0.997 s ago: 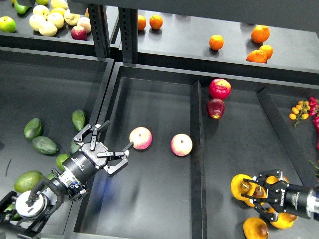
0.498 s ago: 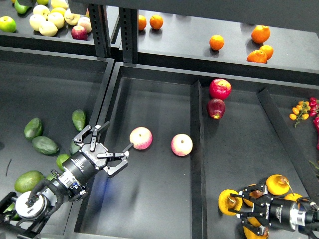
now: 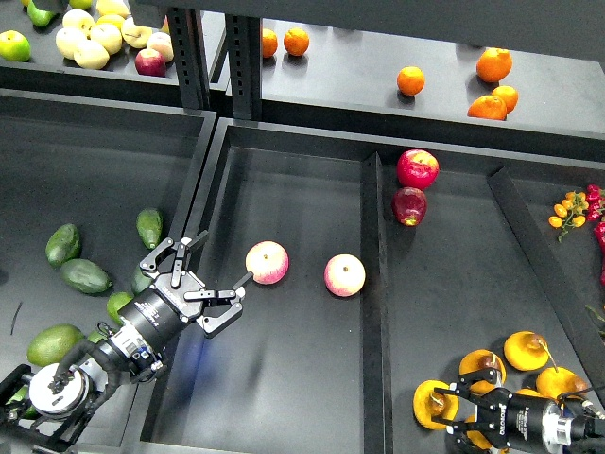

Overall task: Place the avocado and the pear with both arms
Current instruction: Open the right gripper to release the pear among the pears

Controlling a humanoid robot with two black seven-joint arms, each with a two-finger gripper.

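Several dark green avocados lie in the left bin; the nearest one [image 3: 148, 227] is just up-left of my left gripper [image 3: 200, 277]. That gripper is open and empty and hovers over the wall between the left bin and the middle tray. My right gripper [image 3: 461, 419] is at the bottom right edge, opening around a golden-yellow pear [image 3: 430, 401]. Several more pears [image 3: 527, 350] lie beside it in the right tray.
Two pink-and-yellow apples [image 3: 267, 262] [image 3: 344, 275] lie in the middle tray, right of my left gripper. Two red apples [image 3: 417, 168] sit at the back of the right tray. A divider [image 3: 371, 284] splits the trays. Bigger green fruits [image 3: 52, 342] lie far left. Oranges [image 3: 410, 80] sit on the shelf.
My right gripper has moved down and left toward the bottom edge, carrying the pear with it. The left arm has not moved.
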